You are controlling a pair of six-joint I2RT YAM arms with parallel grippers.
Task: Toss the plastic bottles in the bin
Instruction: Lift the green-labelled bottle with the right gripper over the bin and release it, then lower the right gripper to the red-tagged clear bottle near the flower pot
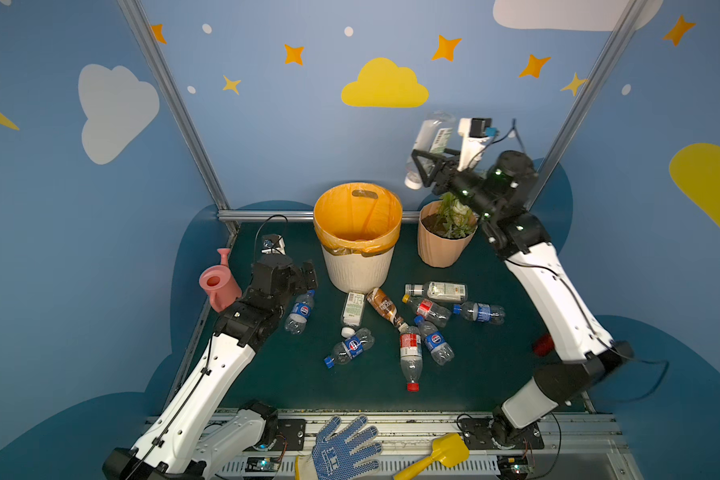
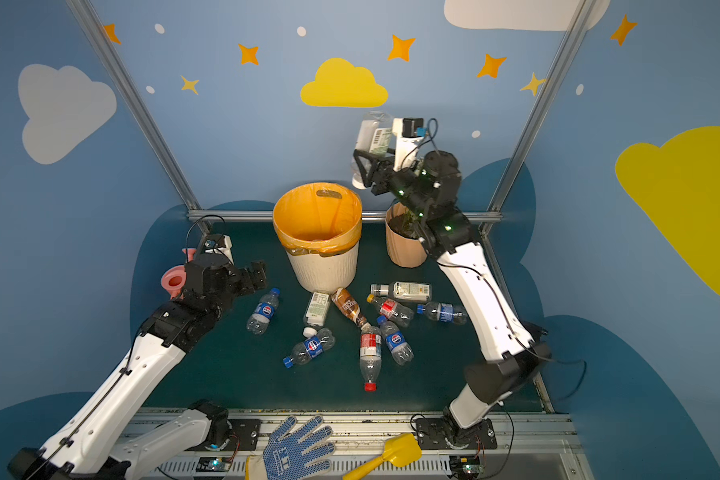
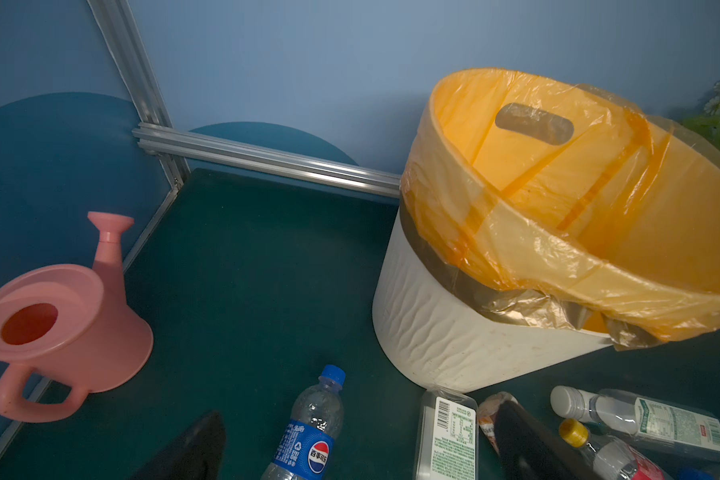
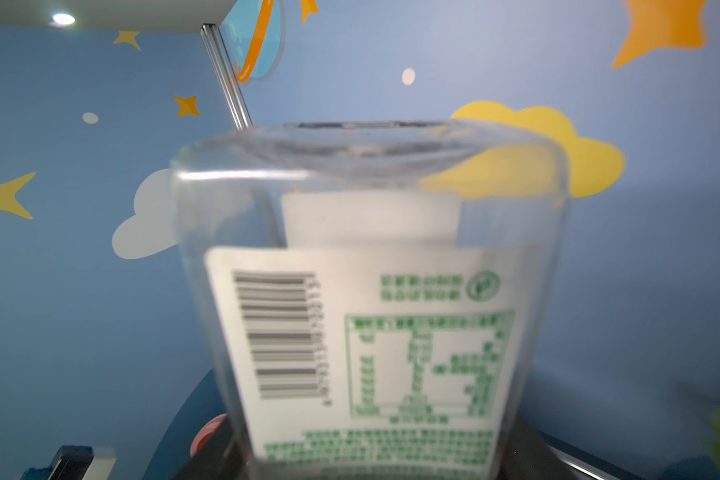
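Right gripper [image 1: 422, 166] [image 2: 364, 166] is up high, jaws clamped across the middle of a clear white-label bottle [image 1: 431, 139] [image 2: 373, 137]. The bottle is tipped with its white cap down and its base up. On my right wrist camera that bottle [image 4: 371, 311] fills the view, barcode and green print blurred, blue wall behind it. In both top views it hangs above the flowerpot [image 1: 443, 245] at the back right corner of the surface [image 1: 292, 386], just right of the bin's rim. I can't tell whether it is over the opening. The bin [image 1: 358, 270] [image 2: 323, 270] stands at the middle of the back edge, orange bag folded over its rim. Left gripper [image 1: 308, 274] [image 2: 258, 274] is raised near the left edge, jaws spread wide with nothing between them, beside the pink watering can [image 1: 219, 286]. On the left wrist camera I see a dark finger [image 3: 196, 444], with a blue-label bottle [image 3: 312, 432] [image 1: 301, 311] lying just past it and the bin [image 3: 433, 324] beyond. Lying loose in front of the bin: a flat white-label one [image 1: 353, 309] touching the bin's base, a brown-label one [image 1: 385, 307] beside it, and another white-label one [image 1: 439, 291]. Nearby are a yellow-capped red-label one [image 1: 427, 309] and a blue-label one [image 1: 481, 312] toward the right. Nearer the middle lie two more blue-label ones [image 1: 350, 347] [image 1: 435, 340] and a red-capped one [image 1: 411, 355].
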